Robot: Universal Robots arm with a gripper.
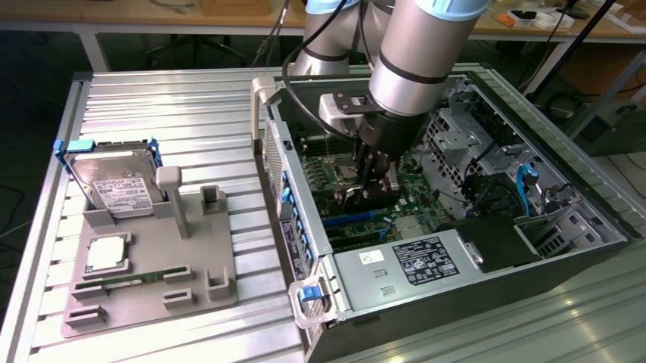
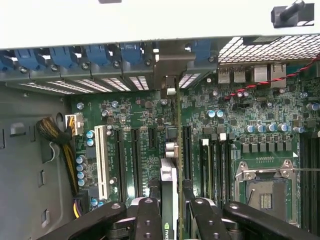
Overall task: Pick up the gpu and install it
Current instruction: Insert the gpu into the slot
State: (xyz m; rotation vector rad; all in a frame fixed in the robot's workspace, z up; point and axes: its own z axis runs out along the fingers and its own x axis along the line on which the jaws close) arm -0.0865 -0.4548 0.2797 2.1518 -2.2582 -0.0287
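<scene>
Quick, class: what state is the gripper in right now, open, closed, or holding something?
The gripper is closed on the gpu, holding it edge-on over the motherboard.

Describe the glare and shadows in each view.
Exterior view: light glares off the ribbed table, while the inside of the computer case is shadowed under the arm. Wrist view: the case wall is washed out white, the motherboard is evenly lit, and the gripper holding the gpu looks dark.
</scene>
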